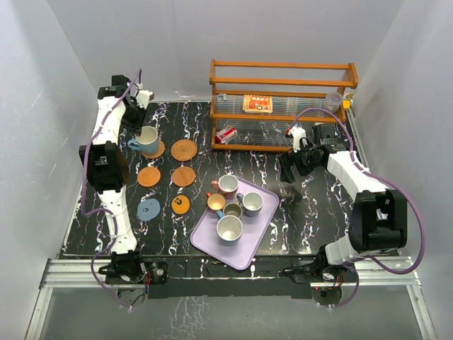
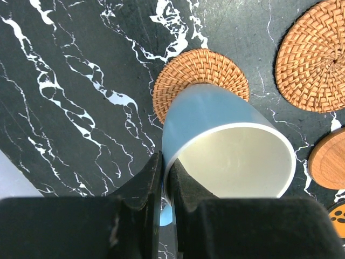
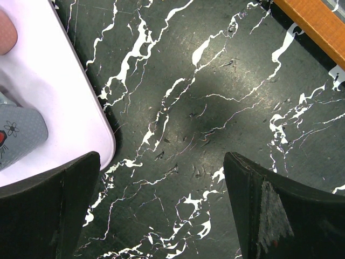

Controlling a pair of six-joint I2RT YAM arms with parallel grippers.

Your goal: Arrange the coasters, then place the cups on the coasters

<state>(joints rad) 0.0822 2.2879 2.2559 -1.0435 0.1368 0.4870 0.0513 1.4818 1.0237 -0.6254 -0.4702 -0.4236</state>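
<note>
The left gripper (image 2: 164, 170) is clamped on the wall of the blue mug (image 2: 215, 116), with one finger (image 2: 141, 189) outside the rim and the other inside. The mug is at the far left of the table (image 1: 311, 212), its base over the left rattan coaster (image 2: 186, 67). I cannot tell whether it rests on that coaster or hangs just above it.

The right rattan coaster (image 1: 183, 149) lies near it, apart. Nearer lie the left orange coaster (image 1: 148, 176) and the right orange coaster (image 1: 183, 176). Nearer again are the grey-blue coaster (image 1: 148, 209) on the left and the dotted coaster (image 1: 180, 204) on the right.

The tray (image 1: 258, 234) sits to the right of the coasters and holds five cups close together. The pink cup (image 1: 228, 185) is farthest, and the orange-lined cup (image 1: 216, 202) is at the left. The olive cup (image 1: 232, 210) is in the middle, the grey cup (image 1: 250, 204) at the right, and the white cup (image 1: 229, 229) nearest.

The right gripper (image 3: 161, 162) has its fingers wide apart with nothing between them. It is above bare table just right of the tray's edge. At the far side stands the rack (image 1: 283, 65), with the packet (image 1: 257, 103) on it and the can (image 1: 226, 134) at its left end.
</note>
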